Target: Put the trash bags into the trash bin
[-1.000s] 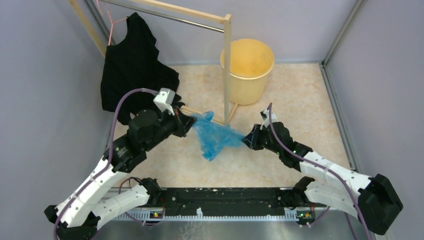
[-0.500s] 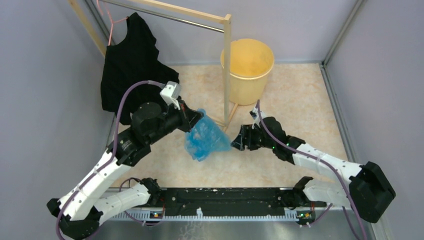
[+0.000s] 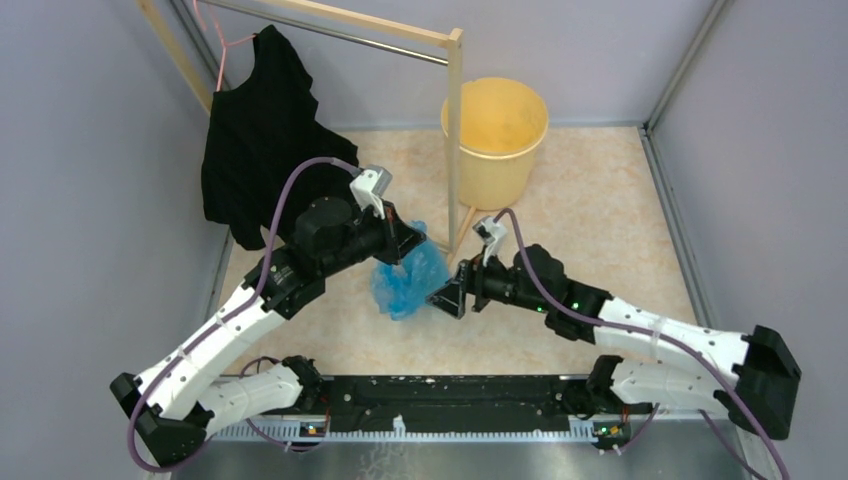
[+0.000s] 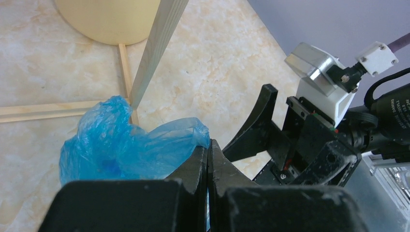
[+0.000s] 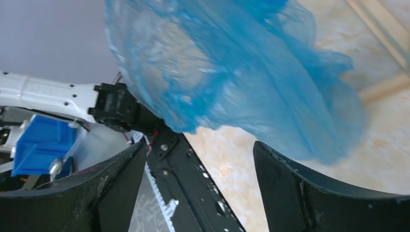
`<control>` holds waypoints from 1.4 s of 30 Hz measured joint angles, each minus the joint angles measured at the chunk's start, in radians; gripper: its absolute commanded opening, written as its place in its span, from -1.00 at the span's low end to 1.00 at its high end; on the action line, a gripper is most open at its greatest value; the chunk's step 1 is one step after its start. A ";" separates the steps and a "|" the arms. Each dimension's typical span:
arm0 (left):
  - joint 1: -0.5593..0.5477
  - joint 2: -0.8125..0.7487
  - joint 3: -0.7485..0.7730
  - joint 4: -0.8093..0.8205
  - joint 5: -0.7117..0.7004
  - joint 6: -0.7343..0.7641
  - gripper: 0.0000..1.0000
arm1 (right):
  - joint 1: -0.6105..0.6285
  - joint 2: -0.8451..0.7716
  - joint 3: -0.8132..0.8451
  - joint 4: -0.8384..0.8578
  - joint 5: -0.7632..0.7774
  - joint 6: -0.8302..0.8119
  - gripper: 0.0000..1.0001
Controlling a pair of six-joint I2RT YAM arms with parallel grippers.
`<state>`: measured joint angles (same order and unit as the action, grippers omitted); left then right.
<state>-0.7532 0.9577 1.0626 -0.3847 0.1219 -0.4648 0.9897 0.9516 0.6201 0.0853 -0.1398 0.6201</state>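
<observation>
- Blue, thin and crinkled, a translucent plastic trash bag [image 3: 405,282] hangs bunched from the left gripper [image 3: 410,246] in the top view, low over the glossy beige marbled floor [image 3: 600,200].
- The right gripper [image 3: 445,298] sits just beside the bag's lower right edge, jaws parted.
- The round, tapered, pale yellow-orange plastic trash bin [image 3: 495,178], smooth-walled with a rolled rim, stands at the back, well apart from the bag. It is just behind the post of the pale wooden rack [image 3: 455,140]. A limp black fabric garment [image 3: 265,140] hangs from the rack's rail.
- Left wrist view: the black fingers are pressed together, pinching a fold of the bag, and the film puffs out to their left.
- Right wrist view: both curved black fingers stand wide apart. The bag hangs ahead of their tips, and no contact is visible.
- Against half a second ago: the left gripper has shifted right toward the post, and the right gripper has moved left. A second ago the bag was stretched between both grippers.
</observation>
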 measured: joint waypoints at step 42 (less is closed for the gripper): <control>0.000 -0.009 -0.213 -0.074 -0.111 -0.039 0.90 | -0.163 -0.340 -0.233 -0.246 0.166 0.087 -1.00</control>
<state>-0.7532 0.9489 0.8494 -0.4583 0.0109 -0.5037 0.8268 0.6117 0.3870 -0.1608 0.0265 0.7071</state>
